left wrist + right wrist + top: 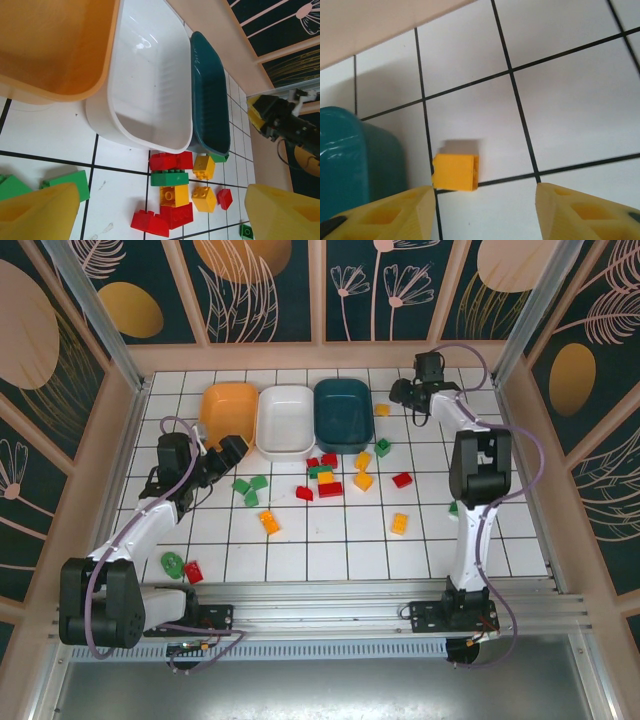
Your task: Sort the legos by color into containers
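Observation:
Three trays stand side by side at the back: orange (230, 408), white (286, 420), dark teal (343, 415). Red, green and yellow legos lie scattered in front, with a tight cluster (175, 192) below the white tray (150, 95). My left gripper (232, 448) hovers open at the near corner of the orange tray (55, 45), its fingers (42, 212) empty. My right gripper (402, 392) is open to the right of the teal tray (345, 160). A yellow brick (455, 171) lies on the tile just ahead of its left finger (395, 215), untouched.
Loose bricks lie apart from the cluster: green ones (250, 488) near my left arm, a yellow one (269, 523), another yellow (399, 523), a red one (402, 480), a green (171, 562) and red (193, 571) pair at the near left. Wooden walls (320, 355) bound the tiled table.

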